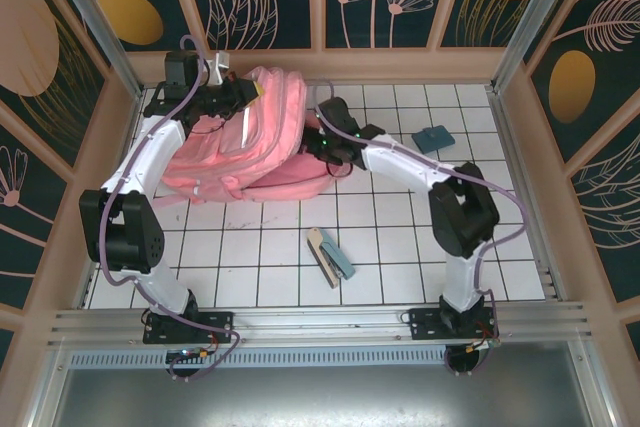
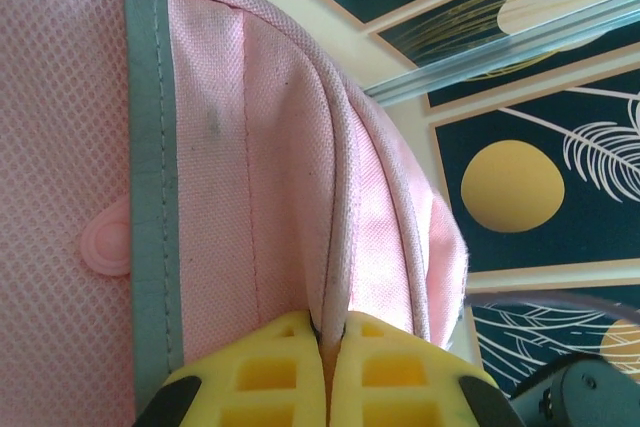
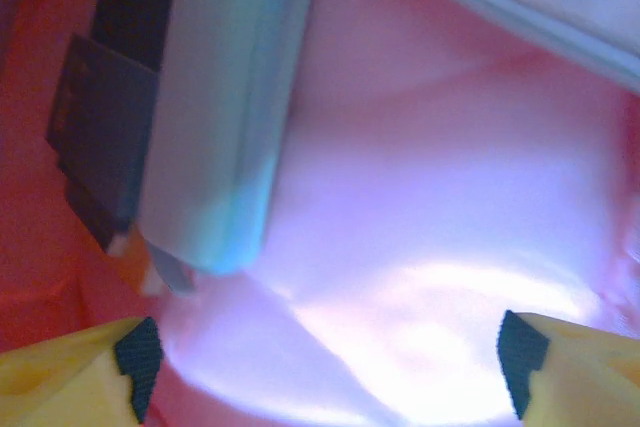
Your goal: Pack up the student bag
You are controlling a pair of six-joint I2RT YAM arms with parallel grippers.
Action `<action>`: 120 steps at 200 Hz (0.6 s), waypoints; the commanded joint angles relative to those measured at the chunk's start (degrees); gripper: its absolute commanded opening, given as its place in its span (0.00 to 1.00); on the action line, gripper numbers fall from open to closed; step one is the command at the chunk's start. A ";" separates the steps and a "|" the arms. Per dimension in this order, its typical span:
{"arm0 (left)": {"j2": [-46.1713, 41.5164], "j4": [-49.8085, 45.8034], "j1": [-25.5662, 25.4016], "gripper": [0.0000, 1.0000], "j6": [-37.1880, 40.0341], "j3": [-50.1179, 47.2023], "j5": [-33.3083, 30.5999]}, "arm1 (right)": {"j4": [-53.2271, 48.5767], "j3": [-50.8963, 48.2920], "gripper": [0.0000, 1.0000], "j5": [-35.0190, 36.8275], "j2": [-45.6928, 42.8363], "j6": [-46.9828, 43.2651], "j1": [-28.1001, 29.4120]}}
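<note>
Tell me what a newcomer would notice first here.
The big pink student bag dominates the far left of the tiled table. The left gripper is shut on a seam of it, while the right gripper stands open inside the pink-lit interior, facing a pale blue object. A few flat items lie near the table's front middle.

Beyond the left claw point(image 2: 325, 345), up and to its right, stood wall panels point(image 2: 520, 187) of dark teal with orange discs and pale leaf outlines. They were framed in light wood point(image 2: 520, 275) and crossed by an aluminium strut point(image 2: 500, 55). Below the claw lay a white table point(image 1: 400, 237) gridded with thin dark lines. An aluminium rail point(image 1: 320, 322) edged its near side.
</note>
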 commanded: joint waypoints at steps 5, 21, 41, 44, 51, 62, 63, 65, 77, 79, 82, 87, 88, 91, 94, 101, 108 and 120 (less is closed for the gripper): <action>-0.46 6.93 -0.20 0.00 0.71 1.15 1.56 | -0.83 -8.97 0.80 0.98 -9.43 -5.73 -0.02; -0.46 7.26 -0.15 0.00 0.53 0.66 1.59 | -0.64 -14.66 0.74 0.28 -13.93 -7.40 -0.07; -0.46 7.45 -0.15 0.00 0.46 0.25 1.59 | -1.19 -21.72 0.64 1.61 -18.86 -8.45 0.24; -0.46 7.47 -0.15 0.00 0.40 0.19 1.53 | -1.16 -22.66 0.64 1.66 -19.49 -8.59 0.34; -0.47 7.61 -0.20 0.00 0.36 0.18 1.58 | -1.15 -25.02 0.64 1.54 -20.92 -8.88 0.54; -0.46 7.59 -0.15 0.00 0.35 0.06 1.73 | -1.38 -28.00 0.63 1.41 -22.69 -9.50 1.27; -0.46 7.62 -0.15 0.00 0.36 0.08 1.80 | -1.40 -28.23 0.63 1.41 -22.80 -9.60 1.37; -0.50 7.64 -0.17 0.00 0.29 0.05 1.83 | -1.48 -28.71 0.63 1.36 -23.06 -9.72 1.56; -0.55 7.47 -0.21 0.00 0.40 -0.14 1.87 | -1.69 -31.27 0.63 1.63 -24.69 -10.05 3.09; -0.55 7.41 -0.21 0.00 0.39 -0.14 1.85 | -1.71 -31.56 0.63 1.66 -24.91 -10.12 3.46; -0.62 7.35 -0.16 0.00 0.44 -0.23 1.77 | -1.70 -32.16 0.63 1.67 -25.26 -10.14 3.87; -0.63 7.28 -0.22 0.00 0.45 -0.19 1.78 | -1.58 -33.16 0.63 1.61 -25.81 -10.06 4.69; -0.63 7.25 -0.19 0.00 0.45 -0.22 1.78 | -1.54 -33.36 0.63 1.55 -25.90 -10.06 4.84; -0.68 7.17 -0.16 0.00 0.50 -0.28 1.76 | -1.41 -33.99 0.63 1.58 -26.16 -10.04 5.38; -0.72 7.16 -0.22 0.00 0.50 -0.26 1.73 | -1.34 -34.54 0.63 1.58 -26.47 -9.99 5.89; -0.80 7.06 -0.16 0.00 0.61 -0.38 1.75 | -1.24 -35.70 0.63 2.00 -26.89 -9.68 7.12; -0.91 7.10 -0.15 0.00 0.60 -0.52 1.77 | -1.18 -36.86 0.64 2.36 -27.19 -9.29 8.14; -1.12 6.82 -0.16 0.00 0.74 -0.62 1.86 | -0.84 -38.57 0.64 2.10 -27.62 -8.46 9.49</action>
